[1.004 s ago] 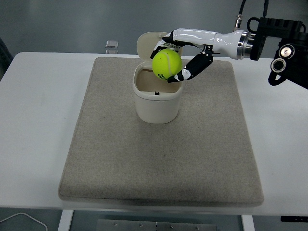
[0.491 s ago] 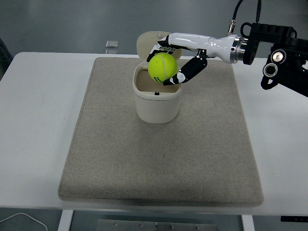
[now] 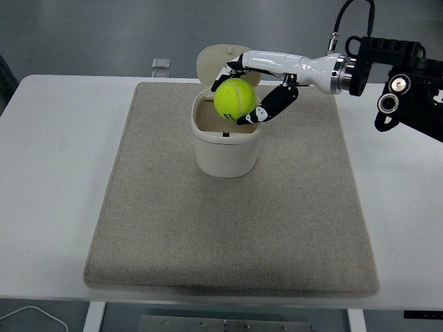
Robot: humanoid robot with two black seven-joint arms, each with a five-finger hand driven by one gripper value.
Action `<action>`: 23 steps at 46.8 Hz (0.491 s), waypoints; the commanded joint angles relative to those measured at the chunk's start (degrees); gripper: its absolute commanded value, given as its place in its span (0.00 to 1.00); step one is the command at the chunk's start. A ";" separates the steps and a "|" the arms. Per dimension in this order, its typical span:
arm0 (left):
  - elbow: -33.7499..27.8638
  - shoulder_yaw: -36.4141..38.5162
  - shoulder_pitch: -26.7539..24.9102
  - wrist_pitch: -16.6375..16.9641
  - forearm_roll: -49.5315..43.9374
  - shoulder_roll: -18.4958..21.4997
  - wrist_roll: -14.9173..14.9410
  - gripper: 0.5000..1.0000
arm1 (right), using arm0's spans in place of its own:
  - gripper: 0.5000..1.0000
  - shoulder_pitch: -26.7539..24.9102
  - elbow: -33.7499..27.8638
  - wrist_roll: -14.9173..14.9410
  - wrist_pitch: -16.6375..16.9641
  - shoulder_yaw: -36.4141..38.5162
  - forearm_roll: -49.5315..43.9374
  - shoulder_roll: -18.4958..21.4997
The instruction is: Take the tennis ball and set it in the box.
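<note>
One white table [image 3: 55, 173] is filling most of the picture, and a big gray mat [image 3: 228, 228] is lying flat on it. The mat is covering the middle of the table, and bare white table is showing on both sides of it. Behind the table, the floor is looking dark gray. A small silver thing [image 3: 160, 63] is sitting at the far edge of the table, past the mat. A thin white cord [image 3: 31, 315] is curling near the bottom left corner, below the table's near edge.

A white box [image 3: 226, 143] is standing upright on the far part of the mat. It is round like a cup, and its lid [image 3: 211, 61] is standing up behind it, so the top is open.

The right hand [image 3: 261, 86] is reaching in from the right side on its black arm. The hand is white and black. Its fingers are wrapping around the tennis ball [image 3: 235, 98] and gripping it, with some fingers over the top and a dark thumb under the ball's right side.

The tennis ball is bright yellow-green. It is up in the air, not lying on the mat. It is hanging just over the open top of the box, toward the box's far right side, and its lower part is covering a bit of the rim. Whether the ball is touching the rim is hard to tell.
</note>
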 commanded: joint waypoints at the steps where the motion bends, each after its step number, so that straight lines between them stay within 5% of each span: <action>1: 0.00 0.00 0.00 0.00 0.00 0.00 -0.02 0.98 | 0.72 -0.15 0.00 0.00 0.02 0.01 0.02 -0.03; 23: 0.00 0.00 0.00 0.00 0.00 0.00 0.07 0.98 | 0.72 -0.24 0.00 0.00 0.02 0.01 0.02 -0.03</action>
